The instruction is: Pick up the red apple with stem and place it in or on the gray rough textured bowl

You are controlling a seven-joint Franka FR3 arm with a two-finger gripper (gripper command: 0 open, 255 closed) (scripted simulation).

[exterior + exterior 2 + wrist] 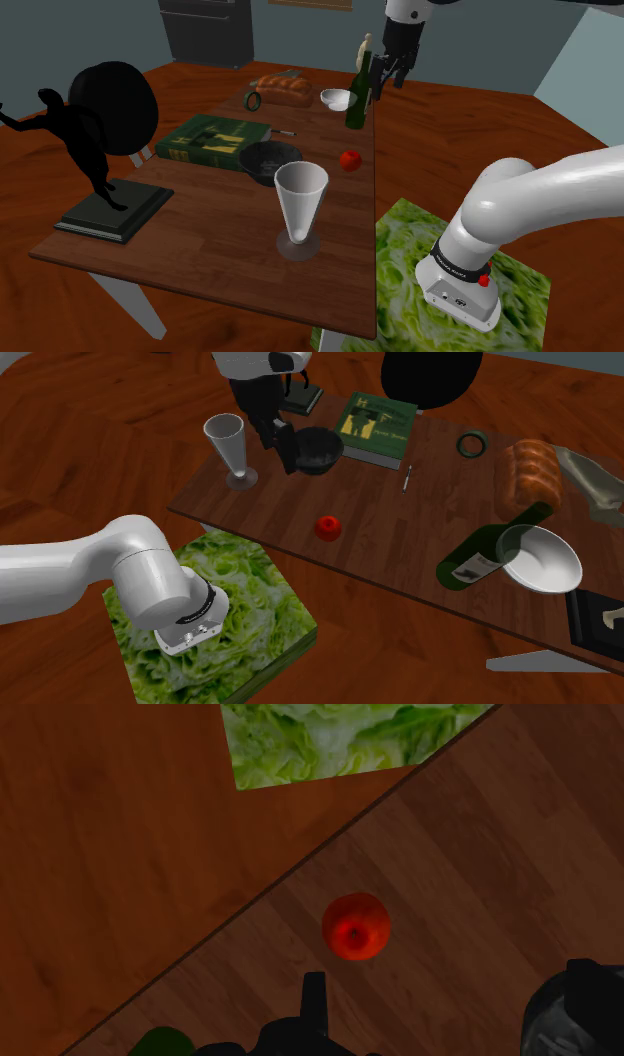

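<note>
In the shoulder view the dark bowl [268,160] sits mouth up to the left of the apple [350,159], near it but apart. The red apple lies on the bare wood outside the bowl, close to the tabletop [200,230] edge that faces the stand. A pale cone-shaped glass [300,195] stands upright in front of the apple and a little to its left. Behind the apple, a white bowl [337,98] rests just beside an upright green bottle [358,100]. Far left of the apple the dark wooden tabletop also carries a black statue [85,140] on a flat base. A green book [212,140] lies beside the dark bowl, and bread [283,88] lies well behind the apple to its left. Around the tabletop is a reddish wood floor [470,130], with blue-grey walls [120,30] beyond. Right of the apple stands the stand [420,250], its top patterned like lettuce. From it the white arm [540,200] bends up and back over the tabletop. The tool [388,72] hangs high behind the apple and points down. In the wrist view the apple lies just beyond the tool's tip, untouched. The tool is open and empty, its two black fingers wide apart.
</note>
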